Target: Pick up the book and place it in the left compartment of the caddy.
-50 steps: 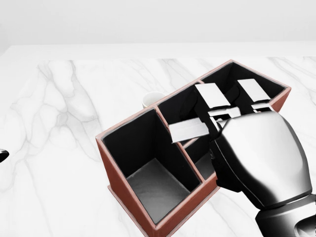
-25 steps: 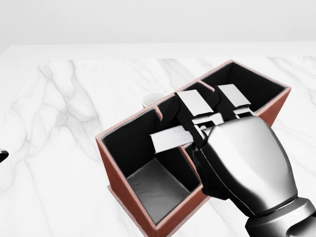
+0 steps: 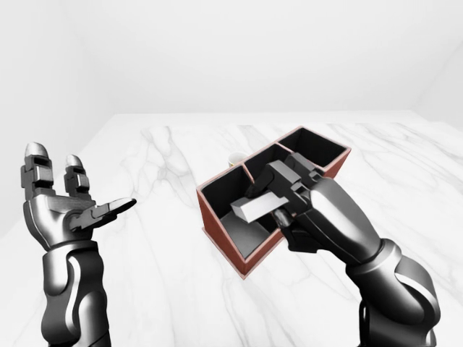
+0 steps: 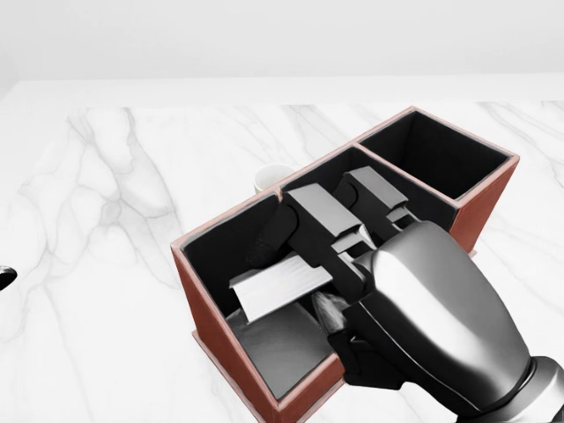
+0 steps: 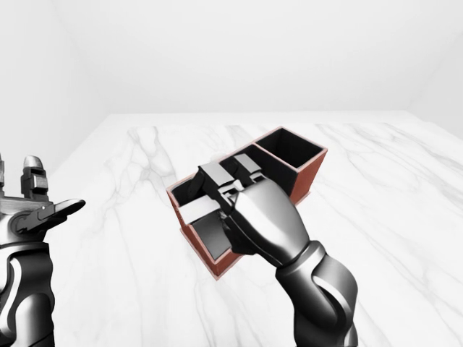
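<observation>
On the marble counter [image 4: 106,220], the right robot hand [image 4: 352,264] is gripping the book [image 4: 280,286] over the caddy's [image 4: 211,339] left compartment and should level it before releasing.

1. The right robot hand [image 4: 352,264] moves leftward and lower in the head view, from over the middle compartment of the caddy [image 4: 216,339] to over its left compartment, which lies nearest the tabletop's near edge.
2. The book [image 4: 280,286], a flat grey slab gripped in that hand, travels with it and now hangs within the mouth of the left compartment, hiding part of its floor.
3. The right compartment, earlier partly covered by the fingers [image 4: 322,209], is now fully exposed.
</observation>
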